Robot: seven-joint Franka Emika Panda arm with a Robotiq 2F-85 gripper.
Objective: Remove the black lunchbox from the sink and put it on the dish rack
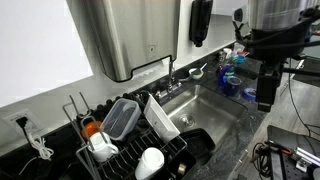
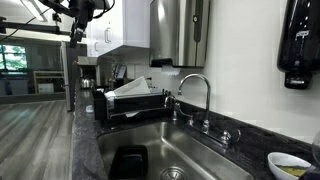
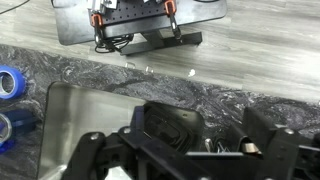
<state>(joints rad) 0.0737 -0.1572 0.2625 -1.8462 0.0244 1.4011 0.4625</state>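
The black lunchbox [image 1: 196,146] lies in the stainless sink [image 1: 215,112], at the end nearest the dish rack [image 1: 115,150]. It shows in both exterior views [image 2: 128,160], and in the wrist view [image 3: 170,125] far below, between my fingers. The black wire dish rack [image 2: 130,108] stands on the counter beside the sink [image 2: 185,150]. My gripper [image 1: 265,100] hangs high above the counter edge at the other end of the sink, well away from the lunchbox. It is open and empty in the wrist view [image 3: 185,160]. It also shows in an exterior view [image 2: 77,30].
The rack holds a clear container [image 1: 122,117], a white cup [image 1: 150,162] and a tilted white board [image 1: 162,118]. A chrome faucet [image 2: 195,85] rises behind the sink. Blue tape rolls [image 3: 8,82] lie on the counter. A paper towel dispenser [image 1: 125,35] hangs on the wall.
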